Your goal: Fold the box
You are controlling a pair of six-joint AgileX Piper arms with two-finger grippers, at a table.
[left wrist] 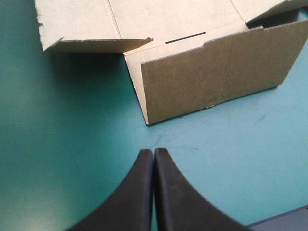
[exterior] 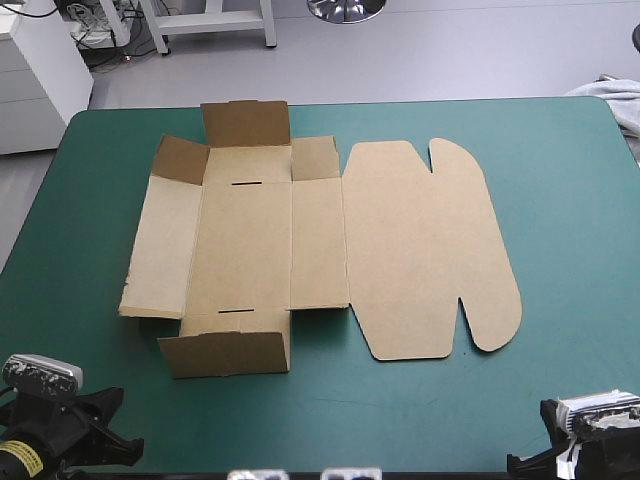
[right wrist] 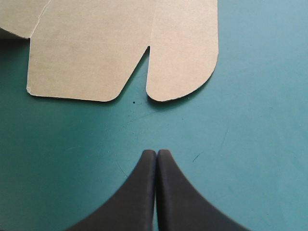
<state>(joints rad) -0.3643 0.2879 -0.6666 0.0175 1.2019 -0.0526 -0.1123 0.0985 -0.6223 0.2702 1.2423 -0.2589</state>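
Observation:
The brown box [exterior: 300, 240] lies mid-table as a cut sheet. Its near end flap [exterior: 225, 352] and far end flap [exterior: 246, 122] stand partly raised, and its rounded lid panel [exterior: 425, 250] lies flat to the right. My left gripper [left wrist: 153, 153] is shut with nothing in it, a short way back from the raised near flap [left wrist: 216, 72]. Shut and empty too, my right gripper [right wrist: 157, 154] sits just short of the lid's rounded near tab [right wrist: 185, 53]. In the high view only the wrists show, at the near corners.
A grey cloth [exterior: 618, 100] lies at the table's far right corner. Bare teal-green cover [exterior: 420, 410] runs between the box and the near edge.

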